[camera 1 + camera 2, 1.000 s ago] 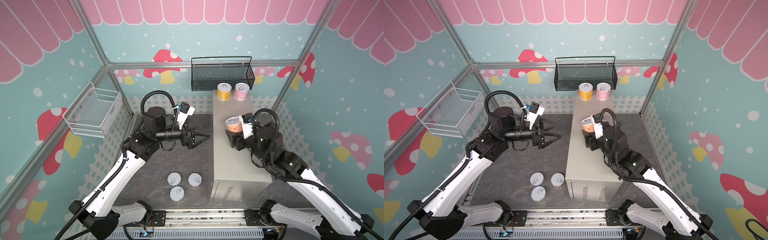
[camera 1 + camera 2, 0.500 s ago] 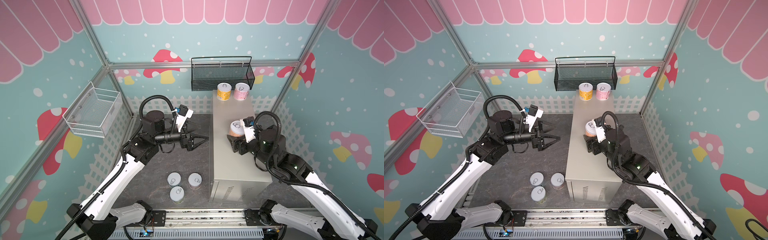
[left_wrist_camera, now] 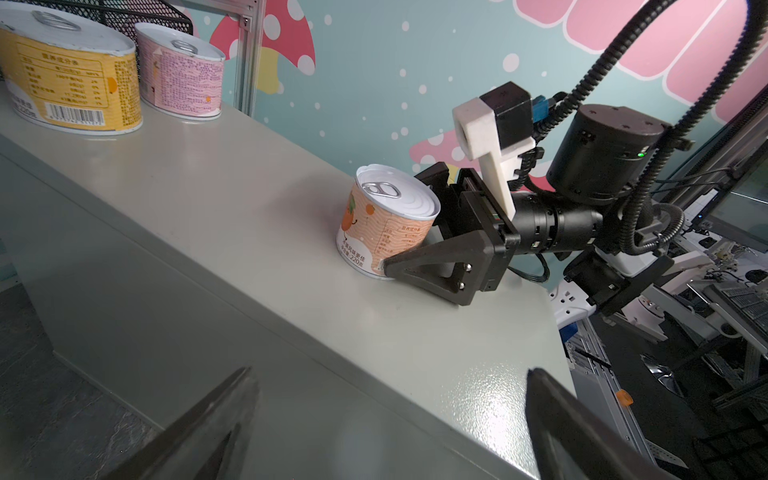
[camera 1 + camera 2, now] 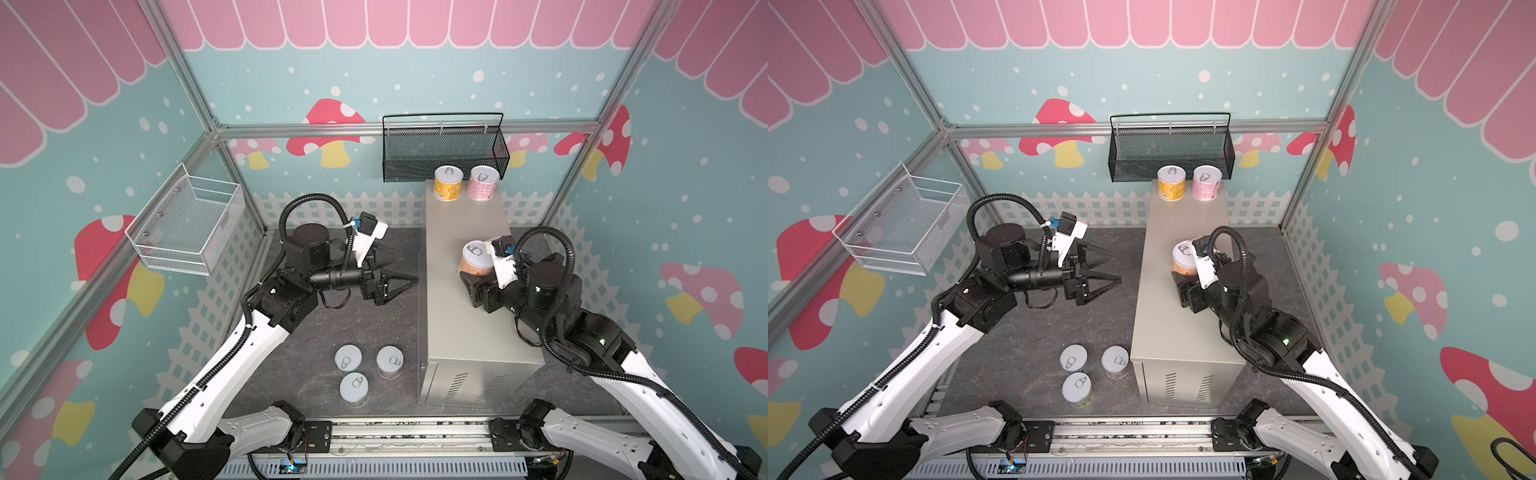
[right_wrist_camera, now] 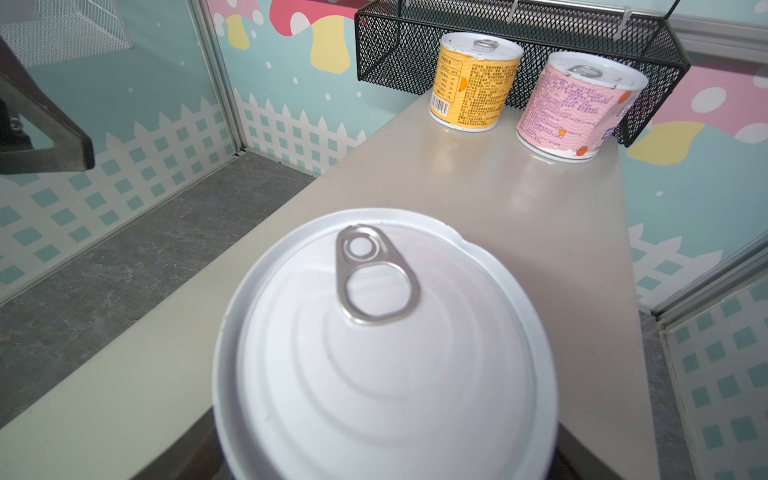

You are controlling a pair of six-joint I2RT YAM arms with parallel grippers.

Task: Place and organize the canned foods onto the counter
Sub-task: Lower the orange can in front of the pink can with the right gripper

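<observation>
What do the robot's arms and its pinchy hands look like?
The left arm and right arm are white tubes with chunky black joints. A black ribbed cable loops over each wrist. The left gripper and right gripper are black, each with two pointy triangle fingers. A white bracket carries a little black camera with a blue plug, and a tiny green light glows.

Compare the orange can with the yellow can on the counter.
The orange can sits midway along the counter, between the right gripper's jaws; the yellow can stands free at the end by the black basket. The orange can is alone there; the yellow can has a pink can beside it. Labels differ: orange versus yellow. Both rest on the counter, white pull-tab lids up.
</observation>
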